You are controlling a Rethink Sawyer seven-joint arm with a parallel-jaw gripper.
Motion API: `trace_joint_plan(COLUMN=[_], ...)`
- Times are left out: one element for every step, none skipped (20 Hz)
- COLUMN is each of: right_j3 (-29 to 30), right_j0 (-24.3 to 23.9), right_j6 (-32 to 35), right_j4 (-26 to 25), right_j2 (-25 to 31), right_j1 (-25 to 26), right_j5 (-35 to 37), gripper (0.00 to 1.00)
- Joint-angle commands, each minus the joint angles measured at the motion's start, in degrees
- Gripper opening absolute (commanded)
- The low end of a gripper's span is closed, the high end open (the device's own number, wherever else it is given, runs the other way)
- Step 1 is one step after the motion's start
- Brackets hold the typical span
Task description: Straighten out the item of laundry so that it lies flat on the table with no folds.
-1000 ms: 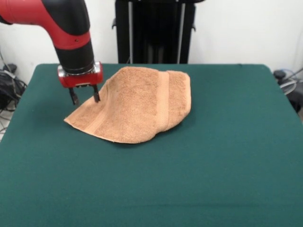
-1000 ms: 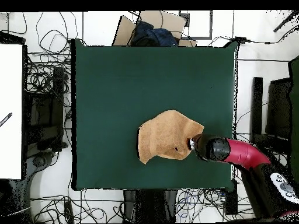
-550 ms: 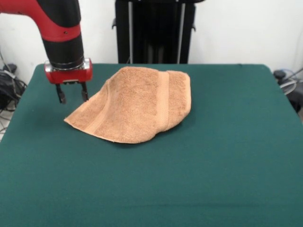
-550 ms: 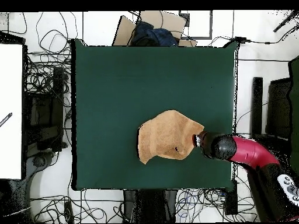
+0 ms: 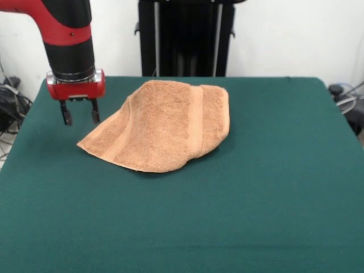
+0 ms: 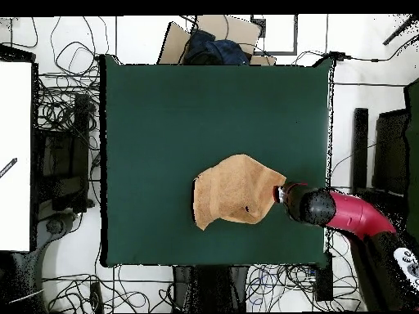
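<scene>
Towel [image 5: 165, 125] sits folded near the table's [image 5: 273, 187] centre, soft terry that looks limp and light, likely to drag; gripper [image 5: 79, 111] hovers empty at its nine o'clock, fingers parted; the pointed corner just below looks like the best pinch spot

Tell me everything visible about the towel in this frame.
The towel is light orange-tan terry cloth with smoother woven bands near two edges. It is not flat: one side is folded over, giving a rounded hump at the far side, and one corner points toward the gripper. It rests on the green table; the open gripper hangs beside it, apart.
</scene>
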Motion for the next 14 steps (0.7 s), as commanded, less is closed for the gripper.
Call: trace_joint_plan(right_j3=[4.2,4.0,3.8,3.6,3.2,2.9,2.9,3.0,3.2,3.6,3.7,3.9,4.4,4.6], right_j0=[-0.1,0.3,0.7,0.7,0.5,0.5,0.5,0.5,0.5,0.5,0.7,0.8,0.8,0.8], right_j6=[1.8,1.9,2.0,2.0,1.5,1.2,1.1,1.1,1.3,1.6,1.9,2.3,2.8,3.2], right_j4=[-2.5,-2.4,-2.4,-2.5,-2.6,-2.6,-2.5,-2.3,-2.3,-2.3,-2.3,-2.3,-2.4,-2.4], right_j2=[4.5,4.3,4.0,4.1,4.4,4.6,4.5,4.3,4.2,4.0,3.8,3.7,3.5,3.4], right_j1=[1.0,1.3,1.6,2.3,3.4,3.9,4.0,3.9,3.7,3.8,4.0,4.3,4.5,4.9], right_j5=[-6.3,-6.0,-5.8,-6.4,-6.6,-6.7,-6.4,-6.0,-6.1,-6.4,-6.5,-6.8,-7.5,-7.8], gripper=[1.0,1.0,1.0,1.0,1.0,1.0,1.0,1.0,1.0,1.0,1.0,1.0,1.0,1.0])
